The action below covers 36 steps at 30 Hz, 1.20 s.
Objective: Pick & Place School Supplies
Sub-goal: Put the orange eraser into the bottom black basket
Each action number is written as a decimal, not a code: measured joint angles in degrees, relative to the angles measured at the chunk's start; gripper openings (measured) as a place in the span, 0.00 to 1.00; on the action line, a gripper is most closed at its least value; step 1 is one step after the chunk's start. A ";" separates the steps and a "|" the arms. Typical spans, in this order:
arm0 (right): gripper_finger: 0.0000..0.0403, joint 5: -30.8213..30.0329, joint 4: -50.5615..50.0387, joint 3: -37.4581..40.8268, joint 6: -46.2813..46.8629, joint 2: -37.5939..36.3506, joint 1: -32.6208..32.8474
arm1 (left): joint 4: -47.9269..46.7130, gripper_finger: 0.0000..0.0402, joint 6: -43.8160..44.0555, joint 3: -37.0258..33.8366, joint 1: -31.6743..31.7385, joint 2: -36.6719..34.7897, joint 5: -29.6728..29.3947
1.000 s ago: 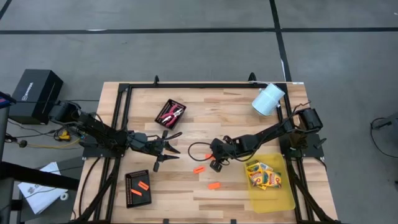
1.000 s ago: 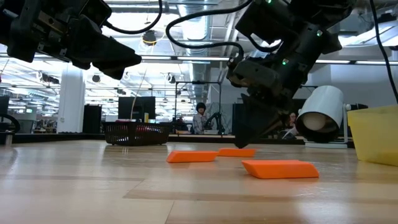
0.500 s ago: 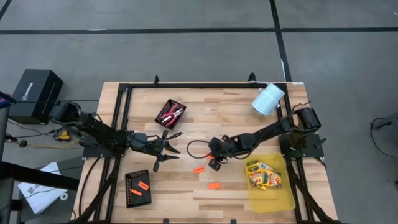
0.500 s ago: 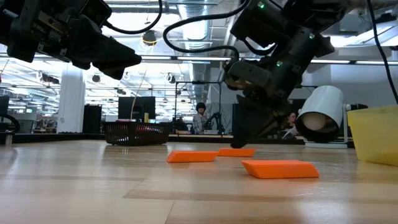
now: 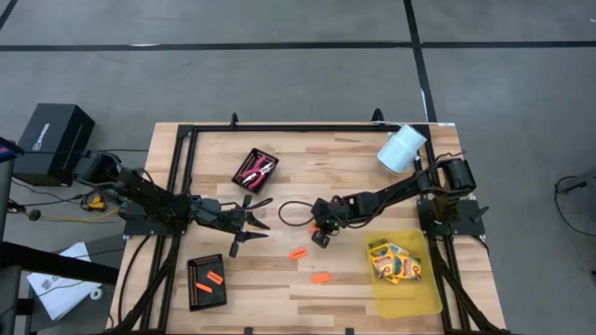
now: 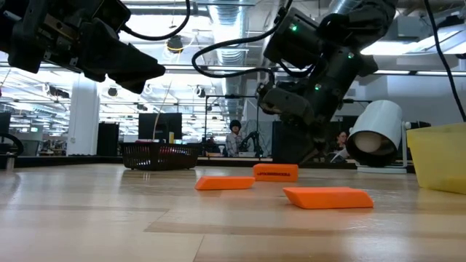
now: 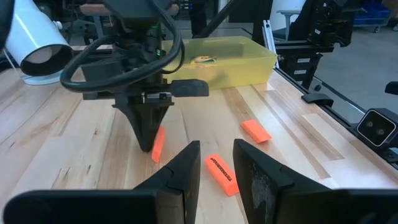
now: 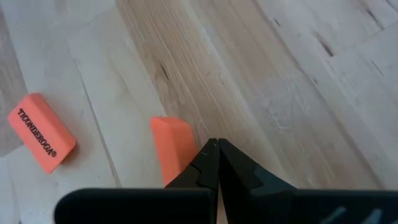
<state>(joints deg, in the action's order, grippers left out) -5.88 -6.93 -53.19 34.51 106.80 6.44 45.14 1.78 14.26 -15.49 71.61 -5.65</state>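
right fingers (image 8: 214,155): closed, tips on orange eraser (image 8: 174,146) | left fingers (image 7: 214,165): parted, empty

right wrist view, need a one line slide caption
Shut right claw tips beside a tipped-up orange eraser on the pale wooden table; a second, printed orange eraser lies apart.

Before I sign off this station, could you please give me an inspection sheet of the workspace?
Surface: wooden table, black frame around it.
Job's things: three orange erasers loose, one nearest the front; crayon boxes in yellow bin; pink-handled tools in a mesh tray; orange pieces in second tray.
Clutter: white lamp.
Grippers: left gripper partly open, empty; right gripper shut, tip beside an eraser.
Cables: black loop by right arm.
Surroundings: black box, papers on floor.
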 joint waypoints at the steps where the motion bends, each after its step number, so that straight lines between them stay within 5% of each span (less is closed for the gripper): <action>1: 0.00 0.06 -0.02 0.00 -0.17 0.00 -0.23 | -0.04 0.22 0.00 0.00 0.01 0.00 0.00; 26: 0.00 -3.26 -0.07 0.01 -7.51 -0.37 -5.08 | -0.17 0.22 0.00 0.00 -0.01 0.00 0.00; 31: 0.00 -10.62 0.52 0.37 -13.63 -3.19 -7.59 | -0.19 0.22 0.00 0.00 0.01 0.00 -0.01; 36: 0.06 -8.22 0.36 0.06 -17.29 -10.58 -10.66 | -0.49 0.22 0.00 0.00 0.07 0.00 -0.02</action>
<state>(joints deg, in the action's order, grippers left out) -14.10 -6.57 -53.13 17.22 96.22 -4.22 44.64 1.78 14.26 -15.42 71.61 -5.67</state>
